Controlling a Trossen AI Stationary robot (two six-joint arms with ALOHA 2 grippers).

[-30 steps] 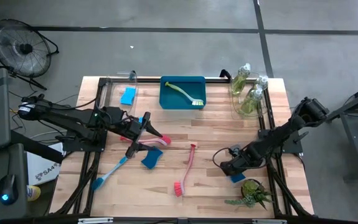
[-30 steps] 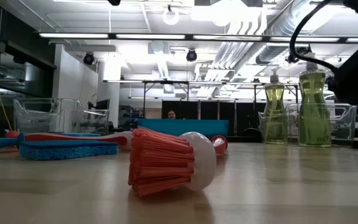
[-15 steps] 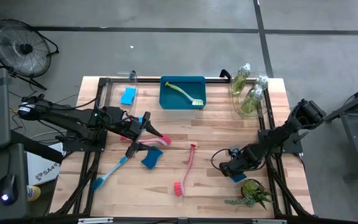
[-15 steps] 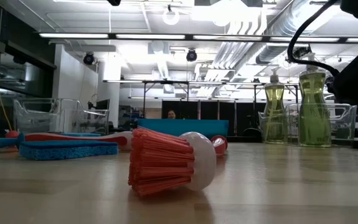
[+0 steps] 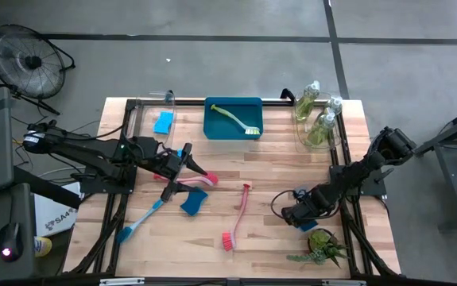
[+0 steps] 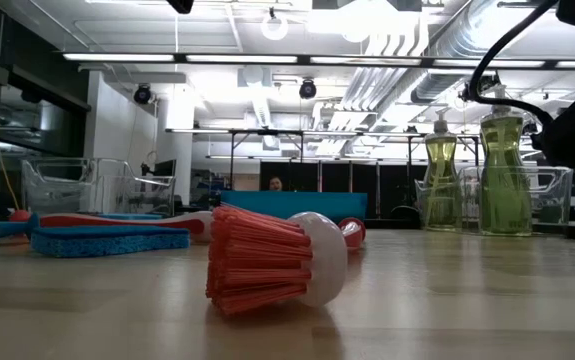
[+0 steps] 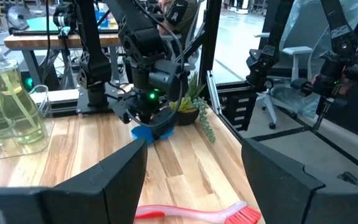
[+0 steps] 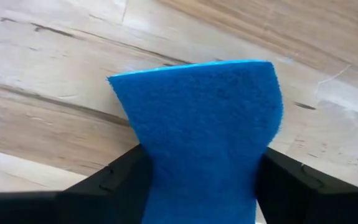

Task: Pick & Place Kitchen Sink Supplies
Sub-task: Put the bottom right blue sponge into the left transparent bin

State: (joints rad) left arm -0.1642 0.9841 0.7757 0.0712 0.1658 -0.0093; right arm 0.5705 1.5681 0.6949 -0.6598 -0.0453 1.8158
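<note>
Right gripper (image 5: 301, 222) squeezes a small blue rectangular sponge (image 8: 197, 124) against the pale wooden plank table (image 5: 268, 167), near its right front corner.

From above, the table stands on grey concrete floor with a black fan (image 5: 28, 60) off its far left corner; the left gripper (image 5: 187, 163) hovers over a pink-red long-handled dish brush (image 5: 190, 183), jaws apart and holding nothing. Level with the tabletop, a bright room with ceiling lights lies behind, and a pink-red bristle brush head (image 6: 267, 262) fills the foreground beside clear bottles of yellow-green liquid (image 6: 504, 175). The left wrist camera shows its own fingers (image 7: 124, 177) spread wide. The right wrist camera shows both dark fingers (image 8: 127, 177) pinching the sponge's narrowed waist above the wood grain.
</note>
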